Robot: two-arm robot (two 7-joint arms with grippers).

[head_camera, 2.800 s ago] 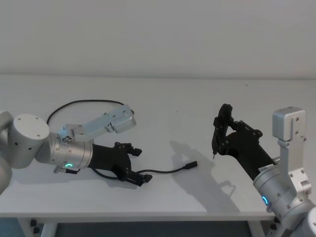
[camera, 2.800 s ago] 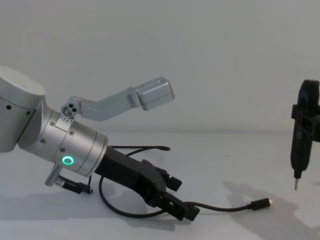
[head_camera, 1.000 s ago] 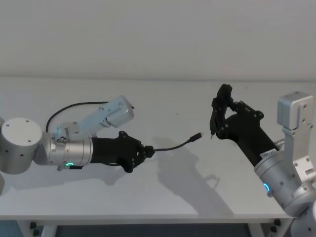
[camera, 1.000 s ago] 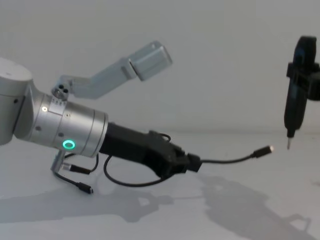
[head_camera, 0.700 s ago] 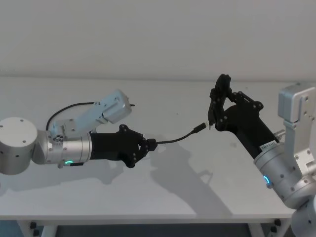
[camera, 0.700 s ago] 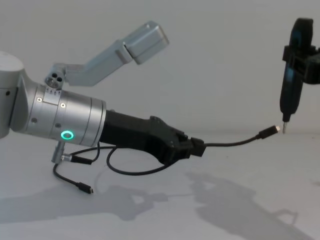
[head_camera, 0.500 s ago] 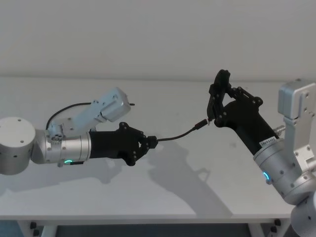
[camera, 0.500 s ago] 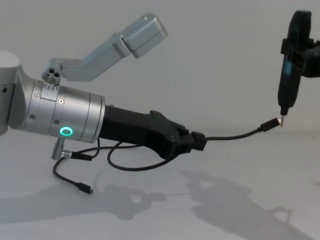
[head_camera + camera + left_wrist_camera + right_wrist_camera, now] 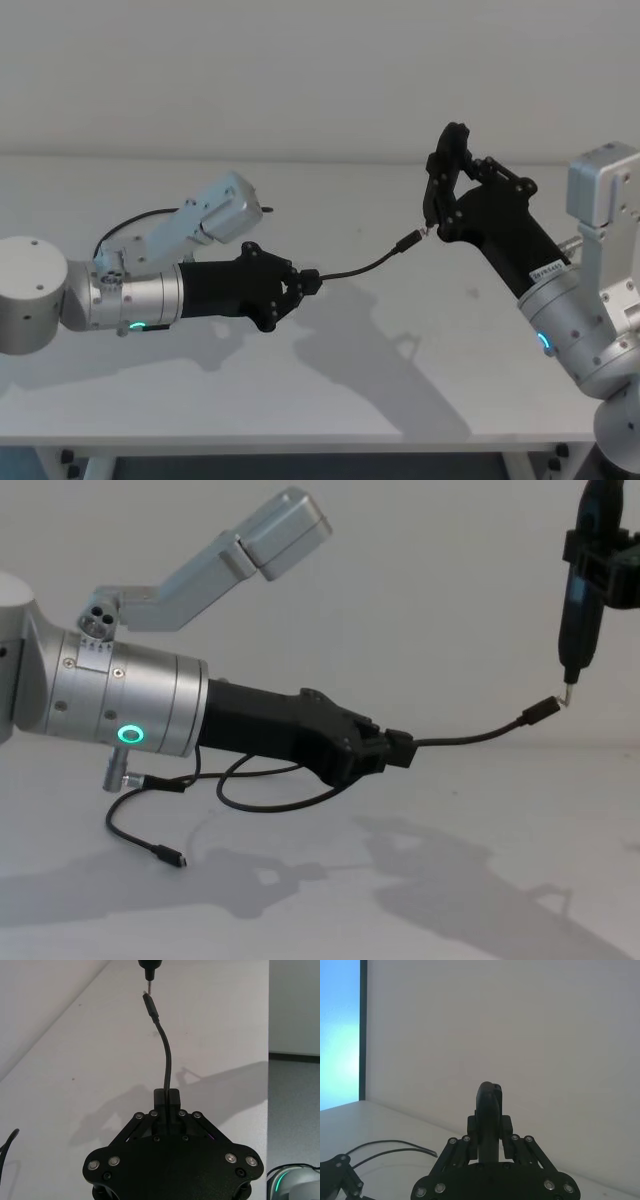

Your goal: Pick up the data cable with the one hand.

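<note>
Holding the cable aloft

Left gripper (image 9: 308, 281), raised above the white table (image 9: 330, 400), has its fingers clamped on the black cable (image 9: 362, 266) a short way back from one plug. From the grip, the free end arcs up and toward the robot's right, ending in a slim plug (image 9: 541, 710) held in the air. The rest of the cable runs back under the left arm, looping and hanging down to a second plug (image 9: 168, 857) near the table. Left wrist view: the cable (image 9: 166, 1062) leaves the closed fingers (image 9: 167, 1097) and curves away to the plug (image 9: 150, 1004). Right gripper (image 9: 430, 222) hangs in the air, its narrow pointed tip (image 9: 567, 694) just beside the raised plug, seemingly touching it; its fingers look closed together around the dark tool (image 9: 489, 1110) between them.
</note>
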